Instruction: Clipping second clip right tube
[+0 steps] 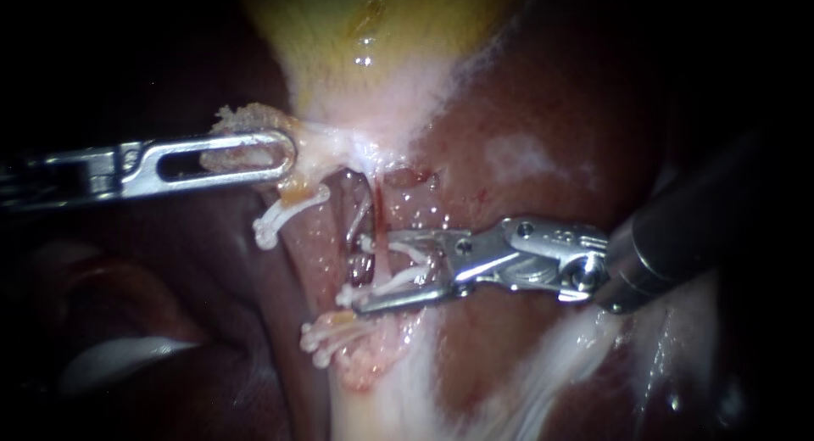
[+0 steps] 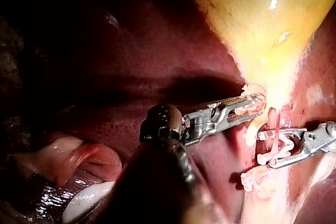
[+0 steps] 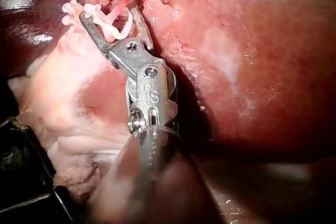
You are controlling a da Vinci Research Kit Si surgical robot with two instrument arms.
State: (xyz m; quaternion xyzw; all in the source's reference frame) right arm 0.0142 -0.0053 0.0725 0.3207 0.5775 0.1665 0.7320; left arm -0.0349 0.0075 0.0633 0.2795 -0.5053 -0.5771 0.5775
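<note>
**Clip held across right tube beneath gallbladder**

Two instruments work under the yellow gallbladder [image 1: 365, 34], with dark red liver [image 1: 551, 110] on either side. The left instrument [image 1: 284, 153] has its jaws clamped on a frayed flap of pale tissue [image 1: 233, 120] at the gallbladder's narrow end. One thin tube still runs from that end toward the near side: the red right tube [image 1: 379, 208]. The right instrument [image 1: 377, 271] has its jaws standing apart, one on each side of the right tube. They carry the middle clip [image 1: 394, 281], whose legs straddle the tube. More than three white clips show in all. The upper clip [image 1: 284, 214] lies left of the tube, just under the left instrument. The lower clips lie nearer, on pale tissue just beyond the right instrument's jaws.
</note>
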